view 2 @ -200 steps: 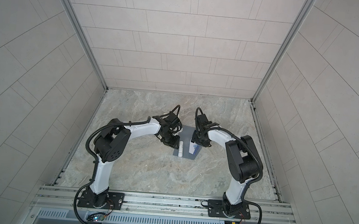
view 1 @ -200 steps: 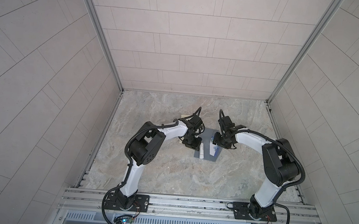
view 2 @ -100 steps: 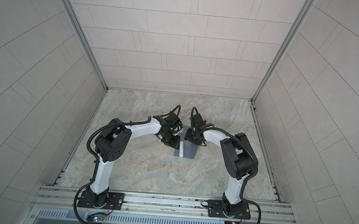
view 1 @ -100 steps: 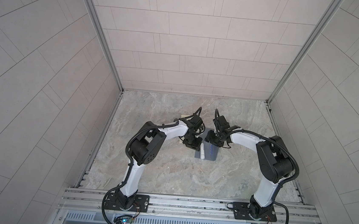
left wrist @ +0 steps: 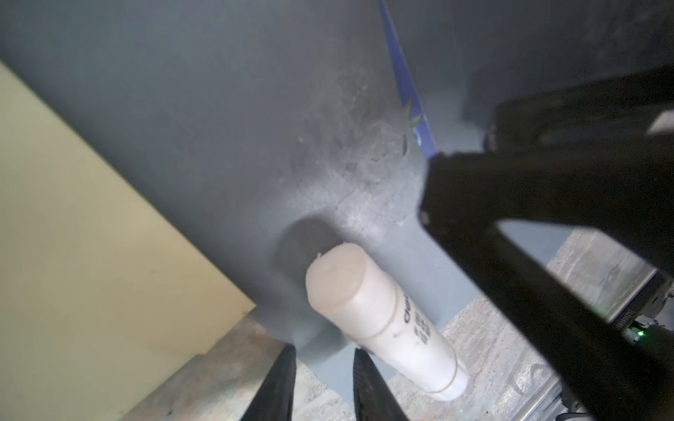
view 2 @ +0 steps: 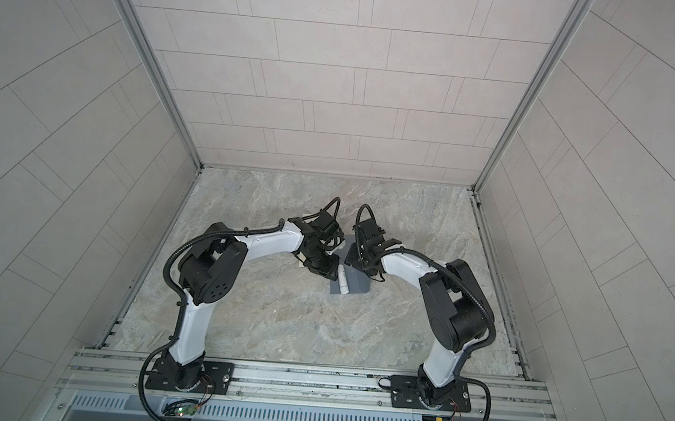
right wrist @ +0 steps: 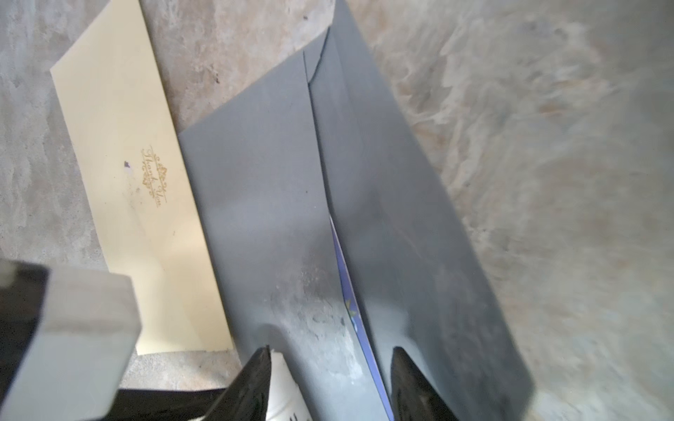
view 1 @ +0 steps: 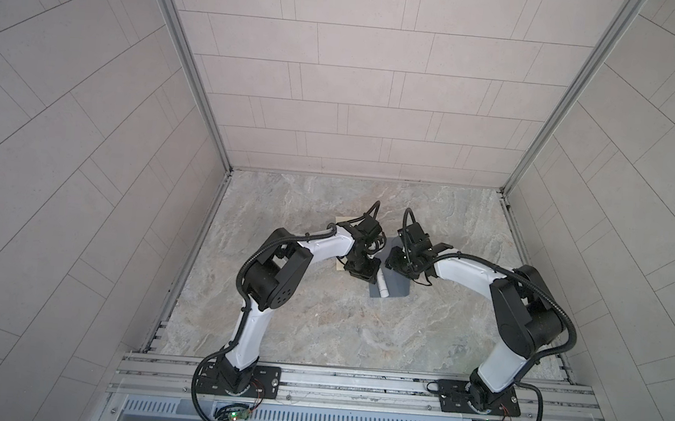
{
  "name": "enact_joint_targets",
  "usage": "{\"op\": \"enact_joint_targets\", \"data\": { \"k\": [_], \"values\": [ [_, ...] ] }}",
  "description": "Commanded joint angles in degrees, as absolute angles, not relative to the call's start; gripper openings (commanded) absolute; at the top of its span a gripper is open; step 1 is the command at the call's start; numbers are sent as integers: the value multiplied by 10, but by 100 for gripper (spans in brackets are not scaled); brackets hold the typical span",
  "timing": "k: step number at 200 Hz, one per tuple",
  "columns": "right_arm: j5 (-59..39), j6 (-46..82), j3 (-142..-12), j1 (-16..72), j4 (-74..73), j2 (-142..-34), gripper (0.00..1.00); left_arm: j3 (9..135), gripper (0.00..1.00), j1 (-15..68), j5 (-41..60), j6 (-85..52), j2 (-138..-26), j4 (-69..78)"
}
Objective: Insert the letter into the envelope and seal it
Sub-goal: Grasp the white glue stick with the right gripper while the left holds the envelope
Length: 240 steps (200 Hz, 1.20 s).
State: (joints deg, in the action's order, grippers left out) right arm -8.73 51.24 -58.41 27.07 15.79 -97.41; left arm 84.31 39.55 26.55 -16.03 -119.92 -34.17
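Right pincer has moved in across the grey envelope toward the left pincer. It was out at the envelope's edge. Now it is just beside the left pincer.

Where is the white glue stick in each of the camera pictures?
Top view: glue stick lies on the left part of the grey envelope.
Top view: glue stick, same spot on the envelope.
Left wrist: glue stick close up on the envelope, open end facing the camera.
Right wrist: a white sliver at the frame's edge, against the envelope.
Shared landmark: the grey envelope.
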Motion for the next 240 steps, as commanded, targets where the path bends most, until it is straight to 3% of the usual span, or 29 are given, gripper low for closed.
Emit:
{"op": "enact_joint_targets", "data": {
  "k": [1,67,156,173,207,240],
  "values": [
    [-56,494,-568,274,182,-935,54,840,34,399,250,-157,-1204,-340],
    [-116,418,-526,357,165,-887,54,847,34,386,262,-169,-1152,-346],
    [-7,401,-572,416,232,-993,47,814,35,353,259,-183,-1093,-365],
    [-7,408,-568,419,227,-998,39,802,36,353,286,-190,-1087,-352],
    [-28,399,-534,417,166,-954,10,794,48,352,374,-199,-1084,-328],
    [-103,407,-474,404,42,-880,5,803,67,350,430,-203,-1077,-323]
  ]
}}
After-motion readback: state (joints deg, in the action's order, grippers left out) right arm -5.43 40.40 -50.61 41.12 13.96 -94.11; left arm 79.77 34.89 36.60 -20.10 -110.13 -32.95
